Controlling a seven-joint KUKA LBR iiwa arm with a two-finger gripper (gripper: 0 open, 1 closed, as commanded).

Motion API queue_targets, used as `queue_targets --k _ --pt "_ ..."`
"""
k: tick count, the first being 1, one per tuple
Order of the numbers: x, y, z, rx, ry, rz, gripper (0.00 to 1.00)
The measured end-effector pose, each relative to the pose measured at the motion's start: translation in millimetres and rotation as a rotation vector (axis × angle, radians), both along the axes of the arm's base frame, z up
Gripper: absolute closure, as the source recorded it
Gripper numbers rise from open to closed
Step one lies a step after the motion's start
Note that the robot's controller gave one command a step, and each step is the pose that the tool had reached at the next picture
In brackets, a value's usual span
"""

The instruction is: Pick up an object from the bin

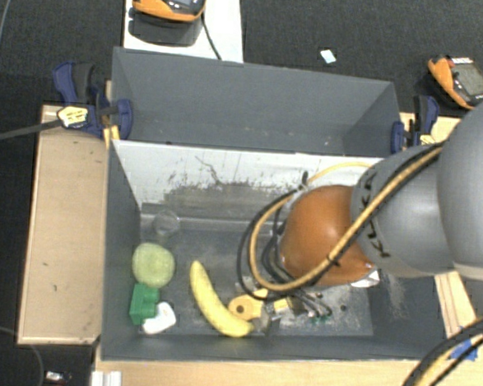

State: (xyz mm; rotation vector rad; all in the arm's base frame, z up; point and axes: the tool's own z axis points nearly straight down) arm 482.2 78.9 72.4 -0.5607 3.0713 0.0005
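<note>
My gripper (pixel 281 305) sits low at the bin's front, just under the arm's orange cover. Right beside it on the left lies a small orange-yellow ring-shaped piece (pixel 244 308), touching the lower end of a yellow banana (pixel 212 300). The banana lies slantwise on the bin floor, running from upper left to lower right. Whether the ring piece is inside my gripper or only next to it cannot be told, because the cover and cables hide that spot.
A pale green ball (pixel 153 264) rests at the front left, with a green block (pixel 142 302) and a white piece (pixel 160 320) just below it. A clear round cup (pixel 167 222) lies further back. Small dark bits (pixel 322 312) lie right of the gripper.
</note>
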Motion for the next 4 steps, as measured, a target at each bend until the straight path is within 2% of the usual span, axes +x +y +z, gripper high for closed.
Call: queue_targets --k 4 --pt "-0.7 0.3 85.8 0.001 0.002 -0.003 1.00"
